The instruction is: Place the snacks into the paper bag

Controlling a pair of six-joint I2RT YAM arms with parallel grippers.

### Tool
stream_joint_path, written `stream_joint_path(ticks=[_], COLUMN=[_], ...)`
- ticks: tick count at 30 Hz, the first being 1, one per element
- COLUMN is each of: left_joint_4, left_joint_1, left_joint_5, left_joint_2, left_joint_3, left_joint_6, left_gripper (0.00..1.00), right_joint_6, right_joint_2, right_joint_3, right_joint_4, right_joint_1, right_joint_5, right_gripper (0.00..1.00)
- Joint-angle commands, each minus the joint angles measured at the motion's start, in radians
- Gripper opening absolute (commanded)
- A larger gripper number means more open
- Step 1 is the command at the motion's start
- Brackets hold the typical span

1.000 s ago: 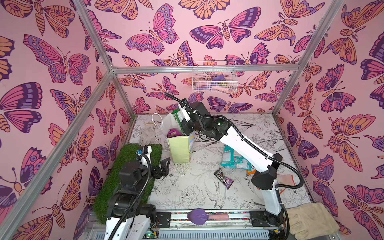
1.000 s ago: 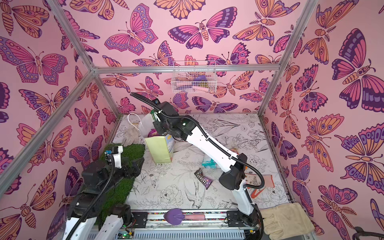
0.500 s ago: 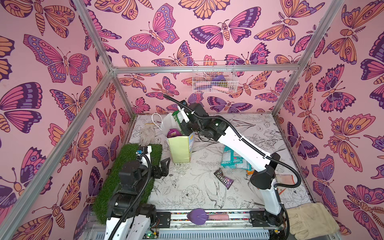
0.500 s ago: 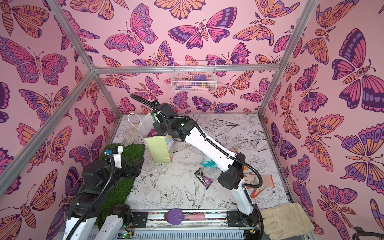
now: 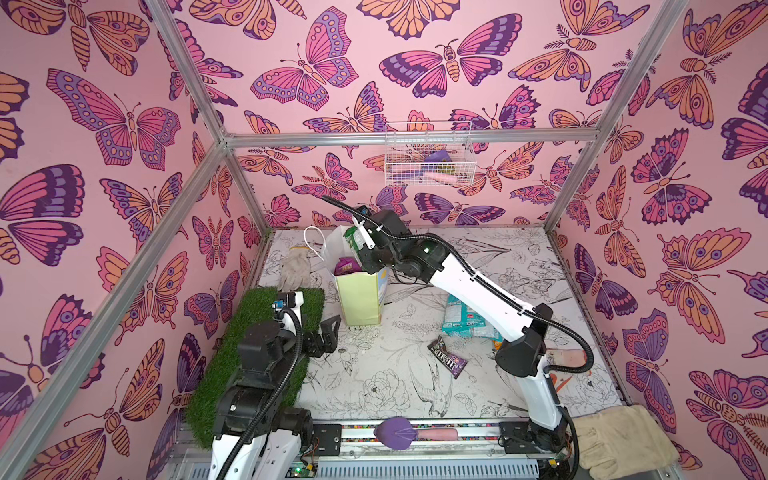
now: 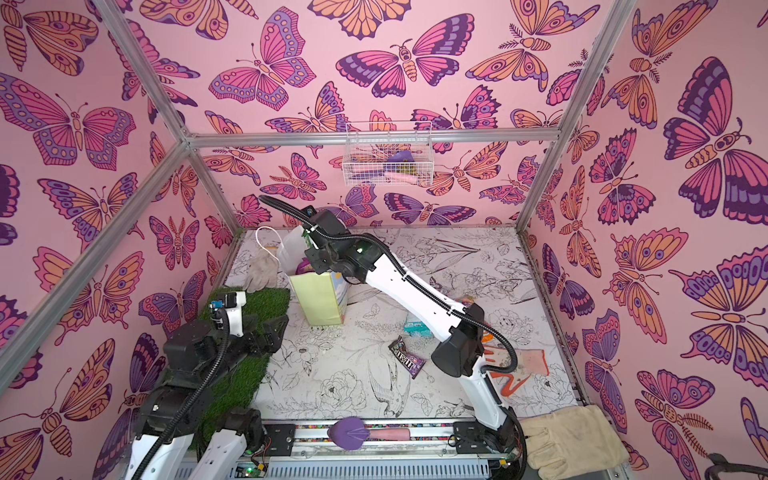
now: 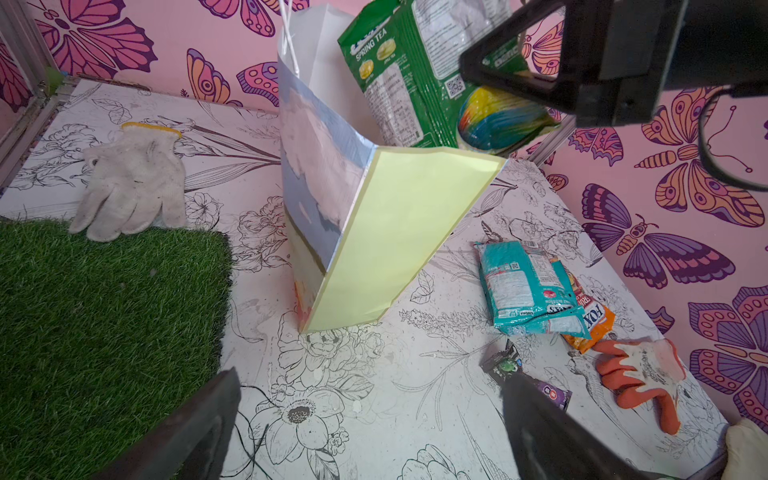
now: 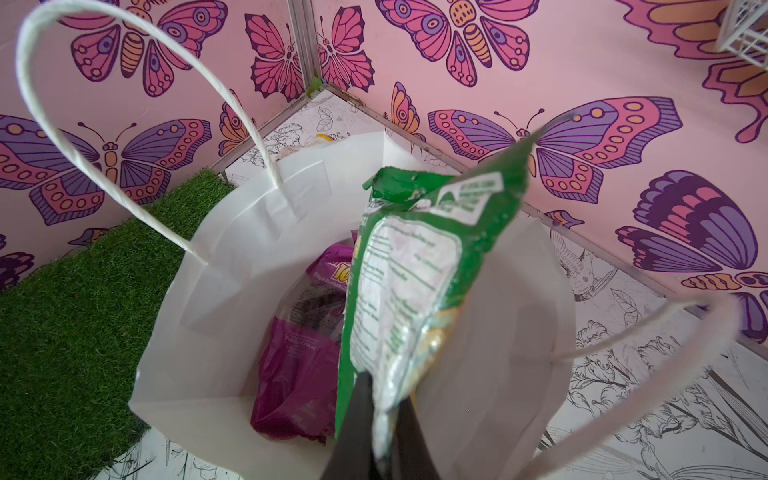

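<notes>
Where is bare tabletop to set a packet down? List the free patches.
Free: front middle of the table, between grass mat, paper bag and dark candy packet; also the back right corner behind the right arm. Crowded: teal packets, orange packet and orange glove at right.

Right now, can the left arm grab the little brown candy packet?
Probably yes: the left gripper is open, and only bare table lies between it and the candy packet.
</notes>
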Motion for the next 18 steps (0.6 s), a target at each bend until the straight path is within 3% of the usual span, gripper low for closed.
stream_joint_path(ticks=[1,18], left_joint_4=[-0.015,-0.005], left_joint_1=[-0.002,-0.003], left_joint_5=[0.002,0.052], left_joint_2=[-0.004,-0.007], left_joint_3=[-0.013,-0.019], left_joint_6=[0.012,0.027], left_gripper=[1.0,1.0], right_joint_6=[-0.021,-0.015], right_joint_2=[0.008,0.021], right_joint_3=[0.041,0.041], right_joint_4=[0.004,-0.002], right_joint_1=[0.007,0.007], right_joint_5=[0.006,-0.001], right_gripper=[0.0,0.0])
